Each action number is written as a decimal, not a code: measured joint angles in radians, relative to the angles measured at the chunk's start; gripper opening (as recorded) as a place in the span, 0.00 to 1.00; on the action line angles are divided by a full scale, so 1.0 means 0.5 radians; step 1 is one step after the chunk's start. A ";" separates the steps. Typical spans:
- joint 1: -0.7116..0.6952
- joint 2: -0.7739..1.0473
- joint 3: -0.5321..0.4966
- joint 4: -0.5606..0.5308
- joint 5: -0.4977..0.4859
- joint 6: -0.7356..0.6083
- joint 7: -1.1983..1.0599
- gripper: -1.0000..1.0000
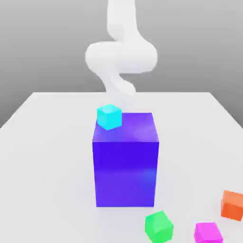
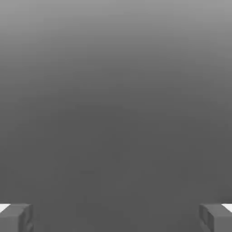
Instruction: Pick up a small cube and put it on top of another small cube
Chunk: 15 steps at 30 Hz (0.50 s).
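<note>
Magenta cube [image 1: 208, 232], green cube [image 1: 159, 226], purple block [image 1: 126, 161] nearby

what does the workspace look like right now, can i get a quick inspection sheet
surface: flat pale grey table, evenly lit
job's things: magenta cube and green cube both rest on the table near the front edge, apart from each other, not stacked
clutter: big purple block mid-table; cyan cube at its upper corner on the exterior view's left, whether on top or behind cannot be told; orange cube beyond the magenta one, towards the exterior view's right
grippers: gripper open, fingers wide apart, holding nothing
cables: nothing seen
surroundings: white arm behind the block, plain grey backdrop
</note>
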<state>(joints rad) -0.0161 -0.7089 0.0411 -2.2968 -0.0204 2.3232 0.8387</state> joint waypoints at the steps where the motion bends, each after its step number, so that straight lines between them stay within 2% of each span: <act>1: -0.012 0.078 0.035 0.003 -0.020 0.020 0.035 0.50; 15: -0.073 1.101 0.406 0.039 -0.348 0.277 0.541 0.50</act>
<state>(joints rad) -0.0524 -0.1586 0.2439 -2.2772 -0.1946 2.4618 1.1090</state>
